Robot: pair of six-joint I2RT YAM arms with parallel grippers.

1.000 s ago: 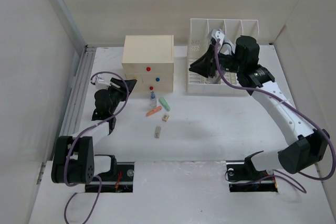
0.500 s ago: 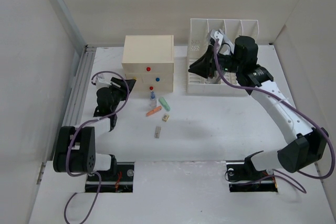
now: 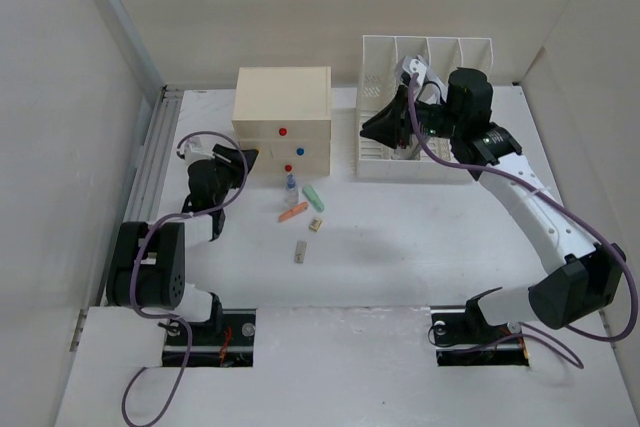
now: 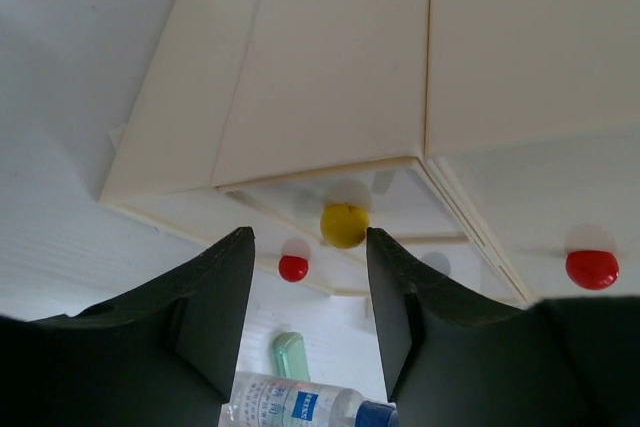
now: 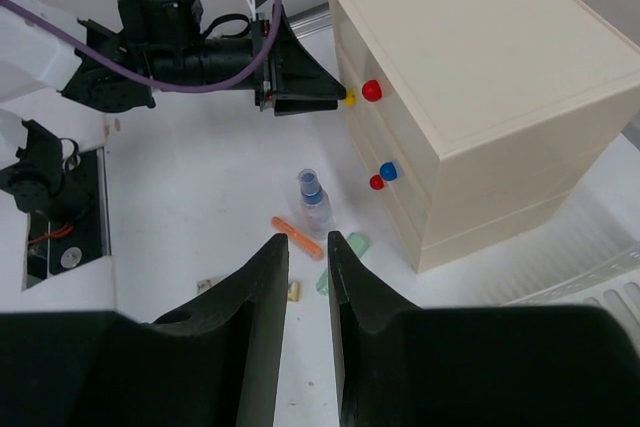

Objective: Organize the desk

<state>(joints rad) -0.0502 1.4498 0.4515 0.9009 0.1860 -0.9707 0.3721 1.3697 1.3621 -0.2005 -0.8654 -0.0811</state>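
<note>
The white desk (image 3: 420, 237) carries a small spray bottle (image 3: 291, 187), a green case (image 3: 314, 194), an orange pen (image 3: 293, 212), a small tan block (image 3: 315, 224) and a grey piece (image 3: 299, 252). My left gripper (image 3: 243, 157) is open at the left front of the cream drawer box (image 3: 283, 107). In the left wrist view its open jaws (image 4: 308, 237) frame a yellow knob (image 4: 344, 225) without gripping it. My right gripper (image 3: 372, 130) hovers beside the white file rack (image 3: 425, 57), its jaws (image 5: 306, 242) a narrow gap apart and empty.
The drawer box also has red knobs (image 4: 592, 268) and a blue knob (image 5: 388, 171). The bottle (image 4: 300, 402) is to the right of my left fingers. Grey walls close the desk at left, back and right. A metal rail (image 3: 150, 167) runs along the left edge.
My left arm has drawn in and its gripper has moved slightly toward the drawer box's yellow knob. The right arm has hardly moved.
</note>
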